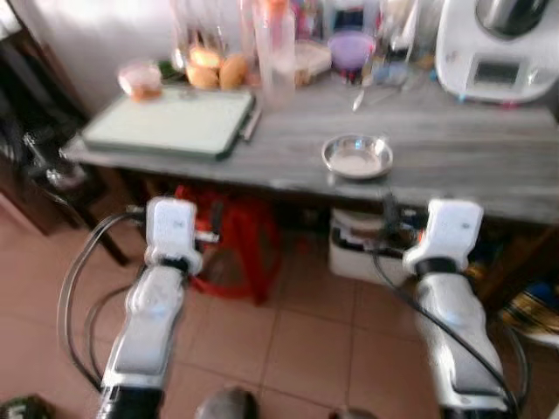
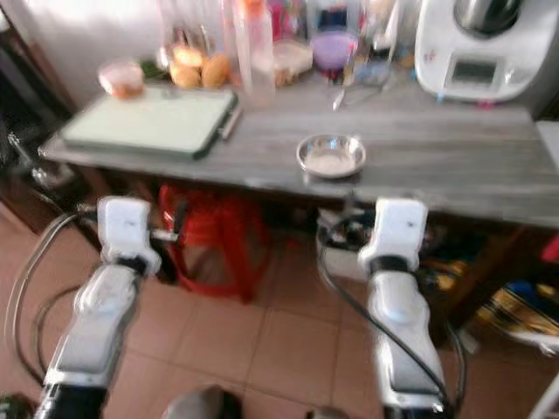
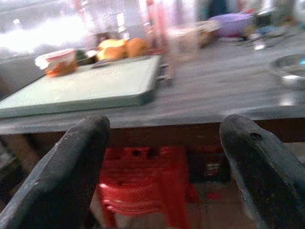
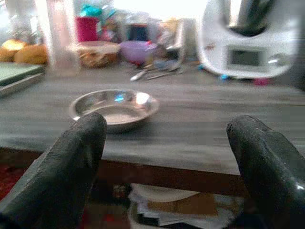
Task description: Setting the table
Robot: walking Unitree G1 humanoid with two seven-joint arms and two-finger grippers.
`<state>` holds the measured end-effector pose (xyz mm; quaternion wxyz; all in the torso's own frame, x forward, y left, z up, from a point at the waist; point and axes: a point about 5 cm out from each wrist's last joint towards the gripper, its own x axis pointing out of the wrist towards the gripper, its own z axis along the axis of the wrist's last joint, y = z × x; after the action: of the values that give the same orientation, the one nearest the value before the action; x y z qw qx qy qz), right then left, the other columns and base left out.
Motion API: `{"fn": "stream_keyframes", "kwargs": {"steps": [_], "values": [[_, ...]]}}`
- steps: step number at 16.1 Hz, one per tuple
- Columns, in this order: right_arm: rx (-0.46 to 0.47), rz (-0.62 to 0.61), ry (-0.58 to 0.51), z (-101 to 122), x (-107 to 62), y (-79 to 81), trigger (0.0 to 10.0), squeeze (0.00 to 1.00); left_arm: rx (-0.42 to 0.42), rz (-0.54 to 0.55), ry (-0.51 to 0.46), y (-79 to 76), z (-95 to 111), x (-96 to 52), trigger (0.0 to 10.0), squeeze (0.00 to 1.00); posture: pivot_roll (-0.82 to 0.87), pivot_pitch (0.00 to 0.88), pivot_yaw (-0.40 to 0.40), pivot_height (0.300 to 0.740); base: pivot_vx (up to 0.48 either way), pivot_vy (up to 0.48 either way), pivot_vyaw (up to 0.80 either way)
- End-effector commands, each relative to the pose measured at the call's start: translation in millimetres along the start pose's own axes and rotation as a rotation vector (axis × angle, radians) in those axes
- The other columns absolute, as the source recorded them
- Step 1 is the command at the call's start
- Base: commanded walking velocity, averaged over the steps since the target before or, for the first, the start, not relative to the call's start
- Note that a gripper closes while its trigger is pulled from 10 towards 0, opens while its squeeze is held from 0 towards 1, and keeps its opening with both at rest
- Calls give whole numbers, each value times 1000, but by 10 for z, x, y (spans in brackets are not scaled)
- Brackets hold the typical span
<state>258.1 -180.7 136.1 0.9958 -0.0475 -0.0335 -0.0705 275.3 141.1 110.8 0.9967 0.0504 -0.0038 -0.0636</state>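
Grey wooden table (image 1: 454, 166) carries the bowl (image 1: 357, 157) near its front edge, so we should lower the right gripper (image 4: 167, 157), jaws wide and empty like the left gripper (image 3: 162, 162), level with its rim.

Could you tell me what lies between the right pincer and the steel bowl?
Only bare tabletop and its front edge lie between the open right pincer and the steel bowl, per the right wrist view.

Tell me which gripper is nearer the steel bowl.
Right. The right gripper faces the steel bowl from just off the table edge, open; the left gripper is open farther along, by the green board.
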Motion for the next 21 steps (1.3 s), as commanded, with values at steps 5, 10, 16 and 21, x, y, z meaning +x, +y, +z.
{"fn": "stream_keyframes", "kwargs": {"steps": [5,10,16,21], "values": [[-12,12,5,8,9,57,10000,0,28,10,-12,60,31,5,10000,0,-51,0,45,740,-96,0,0],[-5,14,9,-4,11,29,10000,0,31,3,-15,59,36,4,10000,0,-47,0,43,740,0,0,0],[25,-14,94,-157,-65,9,10000,0,-13,-64,-43,-56,46,-49,10000,0,-50,0,35,740,0,0,0],[-65,-62,101,-179,23,5,10000,0,-36,-27,-27,-17,57,9,10000,0,-47,0,48,740,0,0,0]]}}
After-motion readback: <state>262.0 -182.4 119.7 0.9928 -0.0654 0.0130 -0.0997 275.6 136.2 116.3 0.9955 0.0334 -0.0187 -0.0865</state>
